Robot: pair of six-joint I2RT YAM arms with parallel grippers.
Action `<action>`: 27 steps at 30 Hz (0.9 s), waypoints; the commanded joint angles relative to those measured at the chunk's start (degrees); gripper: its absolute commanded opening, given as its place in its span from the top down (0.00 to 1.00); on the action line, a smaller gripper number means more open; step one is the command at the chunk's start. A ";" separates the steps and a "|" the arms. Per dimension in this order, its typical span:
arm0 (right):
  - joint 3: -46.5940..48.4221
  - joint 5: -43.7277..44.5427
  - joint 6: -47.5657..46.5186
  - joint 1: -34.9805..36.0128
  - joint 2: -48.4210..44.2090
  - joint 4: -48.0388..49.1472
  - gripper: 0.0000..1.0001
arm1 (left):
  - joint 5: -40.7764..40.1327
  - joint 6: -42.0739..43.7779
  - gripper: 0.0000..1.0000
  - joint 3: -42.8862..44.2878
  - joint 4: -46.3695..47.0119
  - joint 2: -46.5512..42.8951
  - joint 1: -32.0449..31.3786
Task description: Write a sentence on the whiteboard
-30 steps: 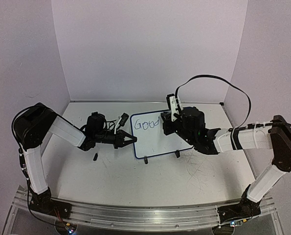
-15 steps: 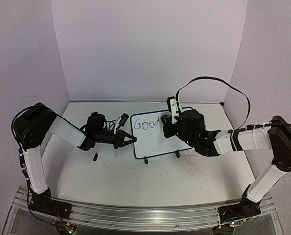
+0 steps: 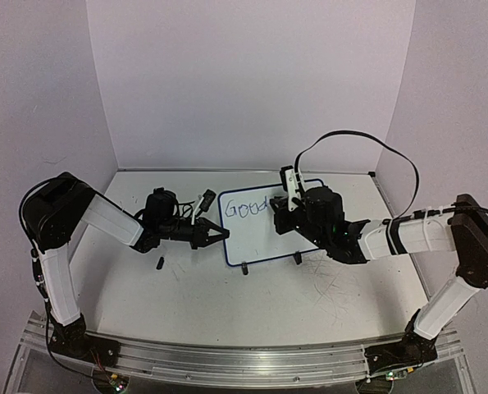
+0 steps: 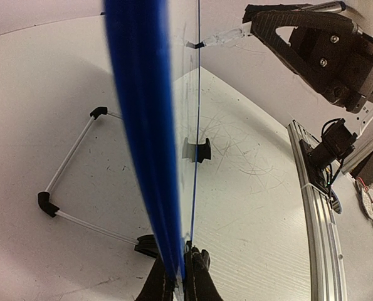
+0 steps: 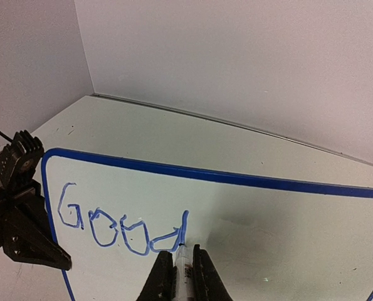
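The whiteboard (image 3: 258,240) stands tilted on two black feet at mid-table, with a blue frame. My left gripper (image 3: 220,236) is shut on its left edge; in the left wrist view the fingers (image 4: 199,283) pinch the blue frame (image 4: 142,125). My right gripper (image 3: 281,207) is shut on a white marker (image 3: 289,182). In the right wrist view the marker (image 5: 182,260) touches the whiteboard (image 5: 280,219) at the foot of the last letter. The sentence (image 5: 120,224) reads "Good" in blue, on one line.
A small black cap (image 3: 158,263) lies on the table left of the board, below my left arm. The board's wire back stand (image 4: 66,164) rests behind it. Walls close the back and both sides. An aluminium rail (image 4: 318,213) runs along the near edge.
My right gripper and the marker have shifted slightly down the board. The left arm and the board have not moved.
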 commanded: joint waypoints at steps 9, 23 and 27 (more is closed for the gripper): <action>-2.09 2.65 0.00 -0.02 -2.71 -1.73 1.00 | -2.68 4.52 1.00 0.36 -3.20 -0.19 -0.02; -7.07 -14.03 0.96 -0.22 -24.22 -5.43 1.00 | -3.73 3.13 0.85 0.54 -3.51 -0.23 1.13; -6.74 -9.95 -2.72 -0.28 -24.47 -7.06 1.00 | -3.58 2.79 0.68 0.16 -3.58 -1.17 1.13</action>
